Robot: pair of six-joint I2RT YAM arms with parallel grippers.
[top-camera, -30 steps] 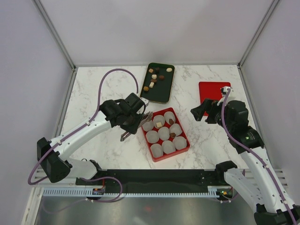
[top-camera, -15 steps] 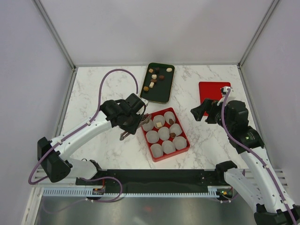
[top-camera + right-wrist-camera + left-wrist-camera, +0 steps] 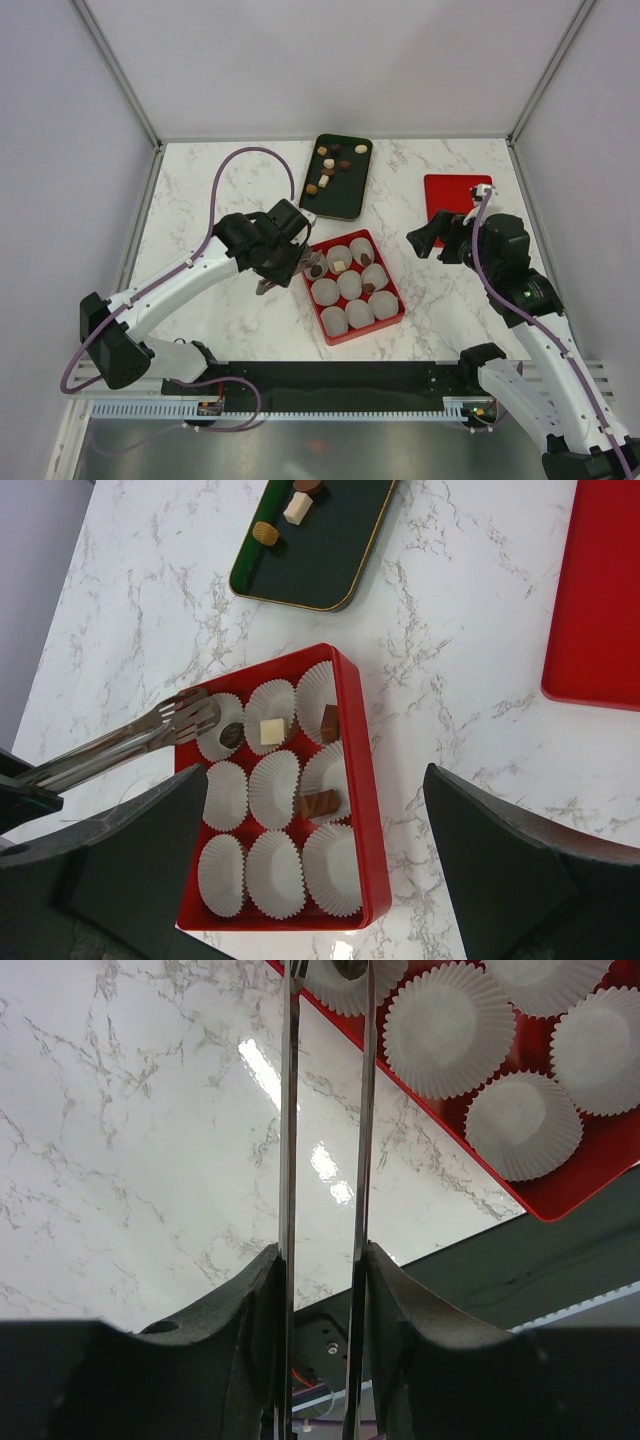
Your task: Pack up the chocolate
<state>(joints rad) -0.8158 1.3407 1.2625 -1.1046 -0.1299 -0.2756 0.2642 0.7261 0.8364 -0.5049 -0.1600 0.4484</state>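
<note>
Grips tongs (image 3: 120, 742) in left claw (image 3: 322, 1300), tips above dark chocolate (image 3: 231, 735) in red box (image 3: 360, 780); holds right claw (image 3: 437, 243) wide apart.

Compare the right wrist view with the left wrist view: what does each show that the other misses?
Only the right wrist view: the dark green tray with loose chocolate, the flat red lid, and pieces already in paper cups, such as the cream cube. Only the left wrist view: the marble table down to its near edge. Both: the tongs, the red box, white cups, marble.
</note>
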